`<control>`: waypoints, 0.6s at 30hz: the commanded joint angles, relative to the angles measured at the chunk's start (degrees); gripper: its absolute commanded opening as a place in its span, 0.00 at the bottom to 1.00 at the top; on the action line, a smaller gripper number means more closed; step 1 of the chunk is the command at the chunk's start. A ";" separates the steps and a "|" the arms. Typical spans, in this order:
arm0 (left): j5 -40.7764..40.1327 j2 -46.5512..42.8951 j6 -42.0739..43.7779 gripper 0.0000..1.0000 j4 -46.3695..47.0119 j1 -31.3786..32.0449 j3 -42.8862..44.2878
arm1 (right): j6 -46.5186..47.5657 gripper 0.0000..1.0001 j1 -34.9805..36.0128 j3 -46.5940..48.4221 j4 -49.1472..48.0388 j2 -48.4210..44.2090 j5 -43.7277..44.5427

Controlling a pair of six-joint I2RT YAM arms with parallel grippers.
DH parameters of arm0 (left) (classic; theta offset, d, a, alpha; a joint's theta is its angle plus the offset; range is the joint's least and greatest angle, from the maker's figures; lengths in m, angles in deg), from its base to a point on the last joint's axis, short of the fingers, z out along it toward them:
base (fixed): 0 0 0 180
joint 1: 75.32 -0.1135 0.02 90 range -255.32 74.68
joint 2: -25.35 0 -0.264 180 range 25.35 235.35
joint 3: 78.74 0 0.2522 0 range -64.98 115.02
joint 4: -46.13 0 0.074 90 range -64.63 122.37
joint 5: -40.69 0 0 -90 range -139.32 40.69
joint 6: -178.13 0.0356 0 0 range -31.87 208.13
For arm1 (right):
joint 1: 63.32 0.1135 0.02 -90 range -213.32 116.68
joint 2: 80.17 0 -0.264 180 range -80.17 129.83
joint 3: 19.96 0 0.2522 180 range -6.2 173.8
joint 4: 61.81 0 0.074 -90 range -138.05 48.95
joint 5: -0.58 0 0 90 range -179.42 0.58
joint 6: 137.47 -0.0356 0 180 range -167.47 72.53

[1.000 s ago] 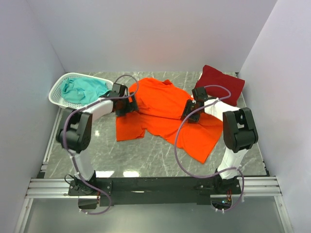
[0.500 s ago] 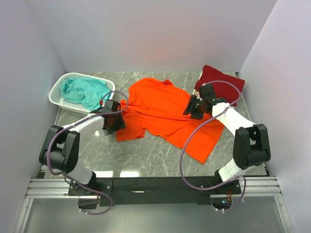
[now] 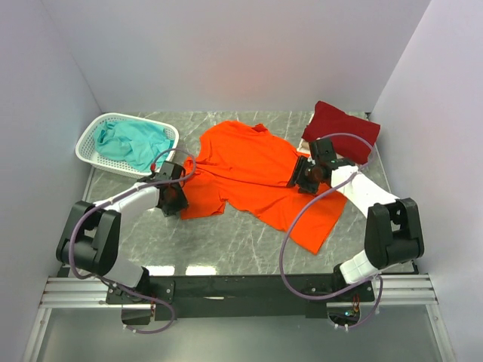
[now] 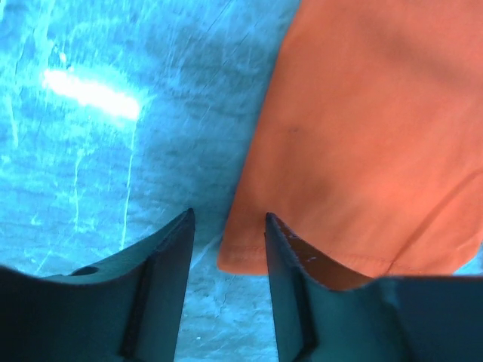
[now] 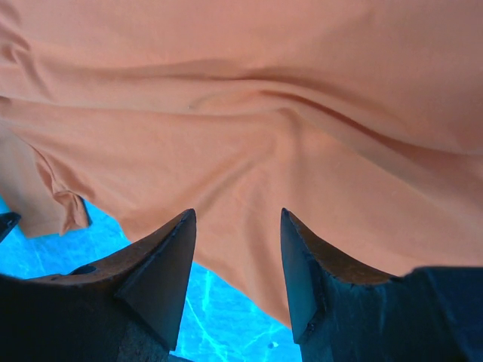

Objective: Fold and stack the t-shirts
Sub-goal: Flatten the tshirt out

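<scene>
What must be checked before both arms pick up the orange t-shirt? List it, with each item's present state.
1. Left gripper straddles a corner of the orange t-shirt: ok.
2. Left jaws shut on the cloth: not ok, a gap shows.
3. Right gripper sits over the shirt near its edge: ok.
4. Right jaws shut on the cloth: not ok, they stand apart.
5. Orange shirt lies clear of the dark red t-shirt: cannot tell, the gap is hidden.

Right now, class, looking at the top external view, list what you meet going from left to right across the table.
White plastic lattice basket → left gripper → bright orange cloth t-shirt → dark red cloth t-shirt.
</scene>
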 commanded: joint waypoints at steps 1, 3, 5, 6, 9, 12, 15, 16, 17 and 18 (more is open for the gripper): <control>1.39 -2.19 -1.43 0.45 -0.73 0.15 -1.77 | -0.09 0.56 -0.16 -1.09 -0.15 -2.89 0.71; 2.27 -2.98 -1.87 0.43 -0.37 0.15 -2.82 | -0.09 0.56 -0.16 -1.88 -0.32 -3.24 0.71; 3.06 -3.34 -2.04 0.41 0.33 0.15 -3.44 | -0.18 0.56 -0.17 -2.32 -0.41 -3.42 0.62; 3.50 -3.51 -2.04 0.39 0.50 0.15 -3.88 | -0.18 0.56 -0.16 -2.67 -0.50 -3.50 0.62; 3.85 -2.99 -2.05 0.36 0.68 0.24 -4.23 | -0.18 0.56 -0.16 -3.11 -0.24 -3.59 0.71; 4.90 -2.46 -1.96 0.32 1.64 0.24 -5.02 | -0.27 0.56 -0.25 -3.64 -0.32 -4.21 0.97; 6.31 -2.19 -2.13 0.21 2.88 0.24 -5.90 | -0.44 0.56 -0.17 -4.34 0.11 -4.82 1.14; 6.49 -2.19 -2.31 0.17 2.88 0.24 -5.99 | -0.53 0.56 -0.25 -4.69 0.29 -5.35 1.23; 6.58 -2.11 -2.31 0.12 2.97 0.24 -6.08 | -0.71 0.56 -0.17 -5.48 0.64 -5.79 1.49; 6.75 -2.11 -2.31 0.03 2.97 0.24 -6.08 | -0.88 0.56 -0.16 -6.01 1.43 -6.23 1.76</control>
